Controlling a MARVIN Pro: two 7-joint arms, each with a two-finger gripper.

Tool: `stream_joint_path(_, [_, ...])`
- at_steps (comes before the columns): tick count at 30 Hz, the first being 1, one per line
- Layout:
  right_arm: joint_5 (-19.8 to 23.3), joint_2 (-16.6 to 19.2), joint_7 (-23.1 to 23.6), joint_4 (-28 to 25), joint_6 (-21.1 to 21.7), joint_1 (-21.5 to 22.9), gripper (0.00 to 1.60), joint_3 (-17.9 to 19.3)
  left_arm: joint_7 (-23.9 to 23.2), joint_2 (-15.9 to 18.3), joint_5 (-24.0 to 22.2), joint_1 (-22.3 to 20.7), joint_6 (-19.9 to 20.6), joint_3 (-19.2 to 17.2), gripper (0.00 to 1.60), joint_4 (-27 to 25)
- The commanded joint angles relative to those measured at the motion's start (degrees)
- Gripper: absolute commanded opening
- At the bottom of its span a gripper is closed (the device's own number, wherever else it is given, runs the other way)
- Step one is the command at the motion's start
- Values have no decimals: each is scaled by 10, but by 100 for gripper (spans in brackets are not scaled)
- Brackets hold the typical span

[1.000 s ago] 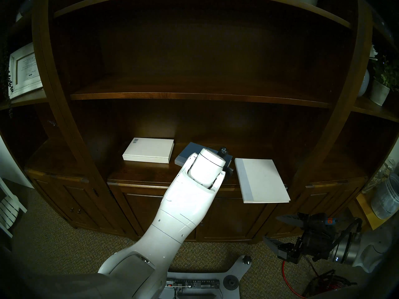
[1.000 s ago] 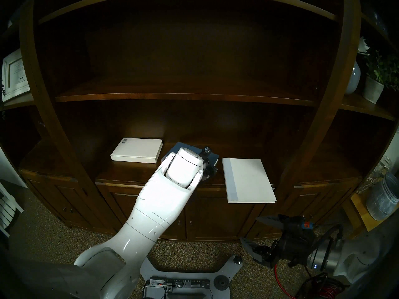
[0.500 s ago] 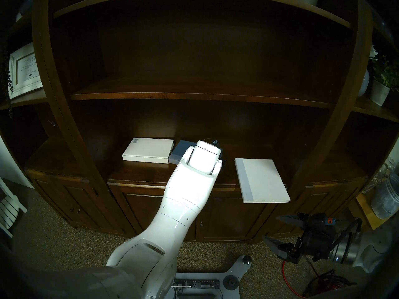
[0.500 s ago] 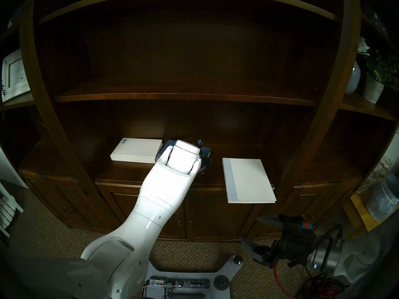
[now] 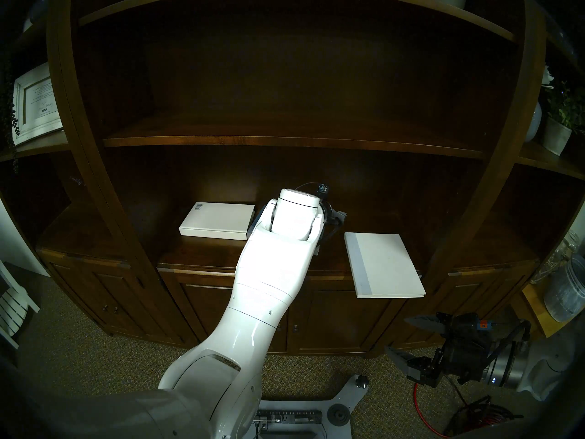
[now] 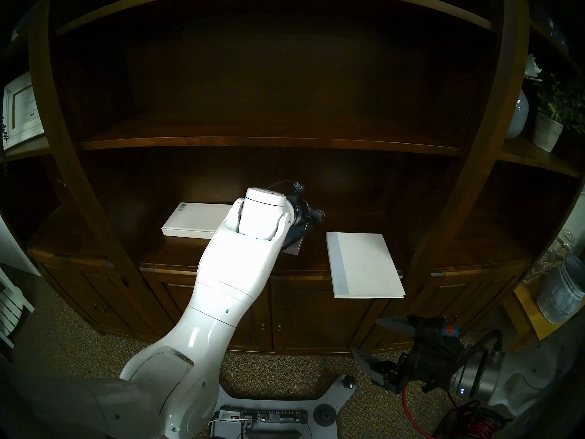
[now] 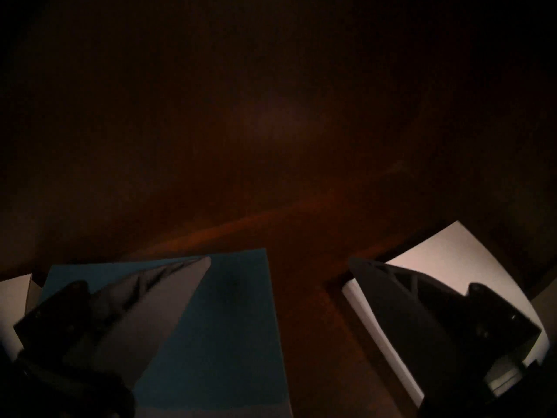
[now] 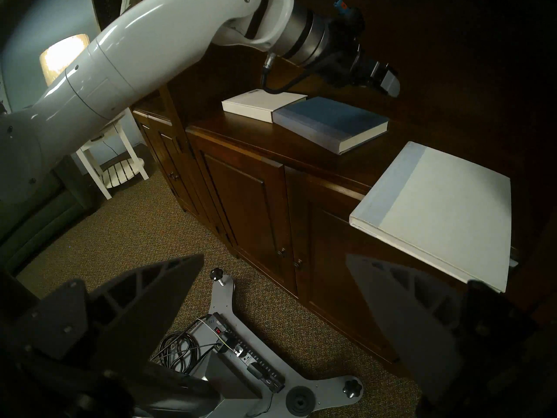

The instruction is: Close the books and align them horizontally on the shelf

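three closed books lay flat on the shelf [image 8: 241, 130], the deep dark-brown board above the cabinet doors [image 8: 247, 203]. the blue book [image 8: 331, 121], with a pale grey strip along its spine, lay in the middle, its short left end touching or just beside the white book with barcode [image 5: 218, 220] at the robot's left; whether the two actually met could not be told. in the head views the left arm [image 5: 269, 270] hid nearly all of the blue book. the white book with grey-blue spine strip [image 5: 383, 264] lay well apart at the right, turned with its spine running front to back, and its near end overhung the front edge of the shelf.

the left gripper [image 7: 280, 260] hung above the shelf over the gap between the blue book and the white book with grey-blue spine strip, clear of both. its jaws were spread wide and held nothing; in the left wrist view one finger [image 7: 144, 305] showed over the blue cover and the other over the white one. the right gripper [image 8: 274, 257] was low in front of the cabinet doors, apart from the shelf, with its jaws likewise wide apart and empty.

a white-framed picture [image 5: 34, 105] stood on a side shelf at the left, a potted plant [image 5: 560, 124] on a side shelf at the right, and a glass jar [image 5: 566, 289] lower at the right. the robot's base [image 8: 241, 348] stood on carpet [image 8: 120, 233].
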Motion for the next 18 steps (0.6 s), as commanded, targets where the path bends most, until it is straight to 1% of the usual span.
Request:
stream_joint_path(1, [0, 1, 0, -2, -3, 2, 160, 1, -9, 21, -4, 8, 10, -15, 160, -69])
stream_joint_path(2, [0, 1, 0, -2, -3, 2, 160, 1, -10, 26, -3, 8, 11, -19, 160, -61])
stream_joint_path(3, [0, 1, 0, -2, -3, 2, 160, 1, -11, 34, -3, 20, 15, -22, 160, -91])
stream_joint_path(4, [0, 1, 0, -2, -3, 2, 160, 1, -11, 36, -3, 19, 17, -25, 160, -81])
stream_joint_path(5, [0, 1, 0, -2, -3, 2, 160, 1, -11, 36, -3, 19, 17, -25, 160, -81])
stream_joint_path(6, [0, 1, 0, -2, -3, 2, 160, 1, -12, 42, -2, 26, 20, -28, 160, -97])
stream_joint_path(7, [0, 1, 0, -2, -3, 2, 160, 1, -13, 45, -2, 24, 21, -30, 160, -88])
stream_joint_path(9, [0, 1, 0, -2, -3, 2, 160, 1, -16, 54, -2, 36, 29, -35, 160, -112])
stream_joint_path(11, [0, 1, 0, -2, -3, 2, 160, 1, -18, 59, -2, 40, 34, -39, 160, -117])
stream_joint_path(13, [0, 1, 0, -2, -3, 2, 160, 1, -20, 68, -3, 52, 41, -43, 160, -138])
stream_joint_path(14, [0, 1, 0, -2, -3, 2, 160, 1, -20, 71, -2, 53, 43, -46, 160, -133])
stream_joint_path(15, [0, 1, 0, -2, -3, 2, 160, 1, -22, 76, -3, 61, 45, -48, 160, -153])
stream_joint_path(17, [0, 1, -1, -2, -3, 2, 160, 1, -24, 82, -2, 65, 45, -52, 160, -148])
stream_joint_path(18, [0, 1, -1, -2, -3, 2, 160, 1, -26, 88, -3, 76, 45, -55, 160, -174])
